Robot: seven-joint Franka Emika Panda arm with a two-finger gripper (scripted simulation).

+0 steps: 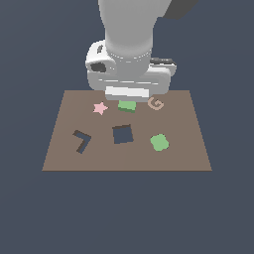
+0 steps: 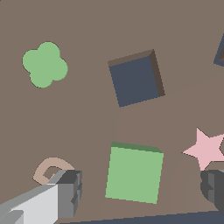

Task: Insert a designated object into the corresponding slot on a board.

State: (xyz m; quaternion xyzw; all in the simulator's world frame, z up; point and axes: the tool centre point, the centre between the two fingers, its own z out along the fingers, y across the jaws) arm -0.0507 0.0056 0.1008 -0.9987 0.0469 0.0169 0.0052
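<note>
Tool (image 2: 140, 190) spread wide astride the green square block (image 2: 134, 173), probably light, stiff and slick, best pinched across opposite flat edges.

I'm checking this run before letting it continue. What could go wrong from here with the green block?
1. The gripper straddles the green square block with fingers wide apart; an off-centre close might skew it.
2. The square slot sits tilted on the board, so a misaligned block may jam.
3. The pink star lies near one finger and could get nudged.

Flat, even simulator light, no glare or cast shadows; both views soft and slightly pixelated.
</note>
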